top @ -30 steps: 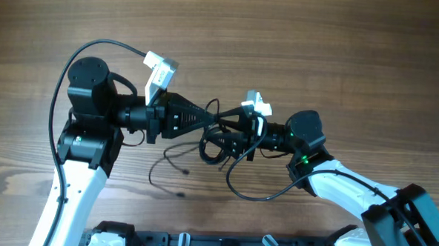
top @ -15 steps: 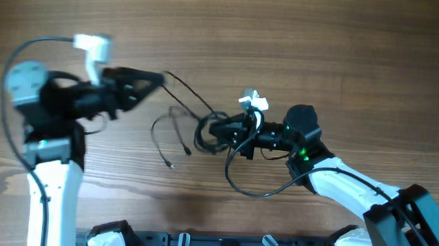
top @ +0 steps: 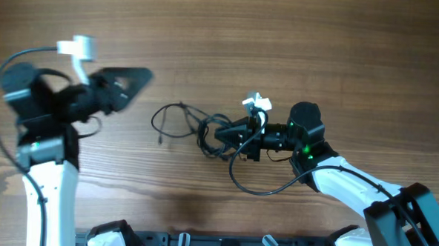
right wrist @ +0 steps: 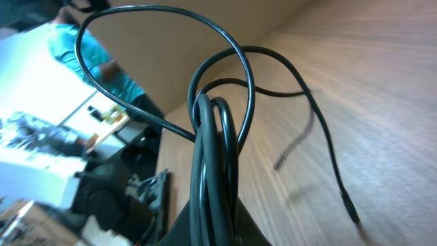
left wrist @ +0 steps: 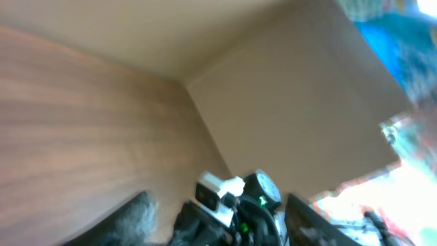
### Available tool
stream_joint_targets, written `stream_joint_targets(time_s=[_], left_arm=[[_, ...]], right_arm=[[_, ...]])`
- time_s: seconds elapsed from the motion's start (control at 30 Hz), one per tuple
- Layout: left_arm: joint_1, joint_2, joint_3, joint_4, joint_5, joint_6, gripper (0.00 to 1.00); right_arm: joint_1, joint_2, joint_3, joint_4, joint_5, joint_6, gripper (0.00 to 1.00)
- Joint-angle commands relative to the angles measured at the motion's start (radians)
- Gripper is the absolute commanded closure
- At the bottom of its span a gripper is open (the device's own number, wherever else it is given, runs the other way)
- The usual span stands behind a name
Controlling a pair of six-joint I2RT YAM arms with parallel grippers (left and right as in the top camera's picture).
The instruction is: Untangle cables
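The cables (top: pixel 181 122) are thin black wires held above the wooden table, with loose loops at the left and a tighter bunch (top: pixel 214 135) at the right. My right gripper (top: pixel 231 135) is shut on that bunch. In the right wrist view the bunched cables (right wrist: pixel 214 143) rise straight up from between its fingers (right wrist: pixel 249 232), and loose strands (right wrist: pixel 321 137) hang over the table. My left gripper (top: pixel 132 83) is lifted at the left, well apart from the cables. It is open, and its blurred fingers (left wrist: pixel 130 220) have nothing between them.
A thicker black arm cable (top: pixel 260 188) hangs in a loop from the right arm. Another arm cable (top: pixel 10 62) arcs over the left arm. A black rack (top: pixel 199 244) runs along the near edge. The left wrist view looks across at the right arm (left wrist: pixel 256 203).
The left gripper pulled a strand out to the left, then opened and let it go. The strand now hangs in loose loops from the right gripper. The right gripper shut on the bunch.
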Motion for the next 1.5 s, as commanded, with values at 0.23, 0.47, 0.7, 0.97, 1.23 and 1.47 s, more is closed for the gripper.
stream_joint_targets(time_s=[0.23,0.47,0.7,0.97,1.23,1.47], left_arm=[[-0.248,0.153,0.012,-0.290,-0.391,0.332,0.30],[-0.206,0.213,0.012,-0.463,-0.460,-0.023,0.28],[-0.246,0.214,0.012,-0.462,-0.228,-0.109,0.37],[-0.256,0.214,0.012,-0.428,-0.195,-0.209,0.81],[-0.177,0.214,0.012,-0.293,-0.196,-0.208,0.96],[0.177,0.214,0.012,-0.275,-0.195,-0.205,0.96]], right_arm=[[-0.007,0.007,-0.003,0.013,-0.130,-0.007,0.89],[-0.070,0.007,-0.003,0.010,-0.138,-0.005,0.91],[-0.070,0.007,-0.003,0.008,-0.137,-0.006,0.91],[-0.070,0.007,-0.003,-0.003,-0.138,-0.006,0.91],[-0.070,0.007,-0.003,-0.011,-0.138,-0.003,0.91],[-0.070,0.007,-0.003,-0.040,-0.137,-0.004,0.87]])
